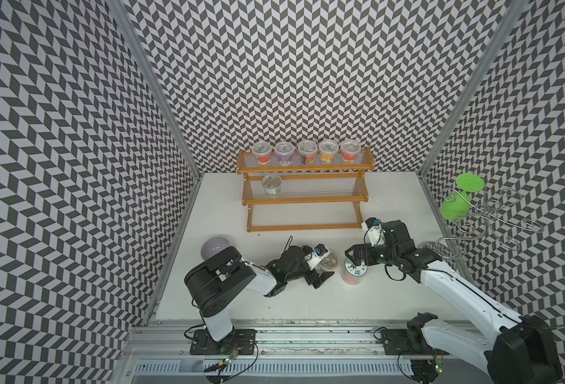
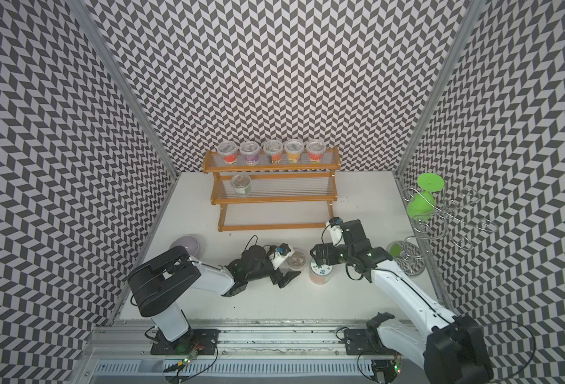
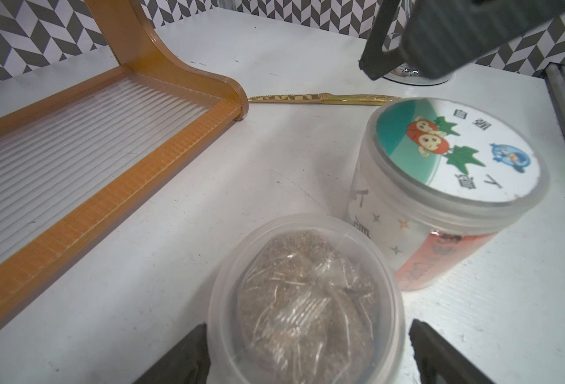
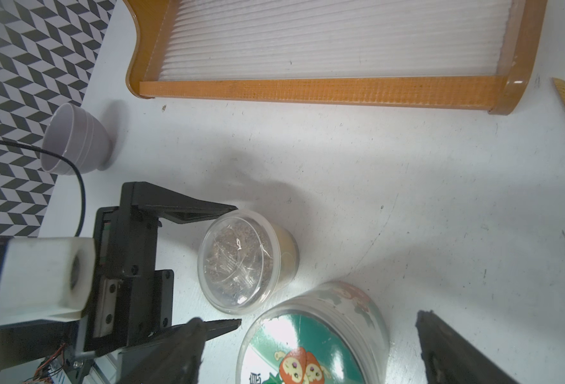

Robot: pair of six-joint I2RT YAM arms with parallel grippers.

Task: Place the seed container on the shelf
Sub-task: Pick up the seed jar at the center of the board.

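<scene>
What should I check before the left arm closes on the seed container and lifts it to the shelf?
1. Left gripper astride the seed container: ok, jaws open, one on each side.
2. Container upright, lid on: ok.
3. Gap to the cartoon-lidded jar: cannot tell, it stands very close and contact is unclear.
4. Right gripper clear of the lift path: not ok, it hovers open over the jar, right beside the container.
5. Room on the shelf: ok, the middle tier holds one cup and the bottom tier is bare.
</scene>
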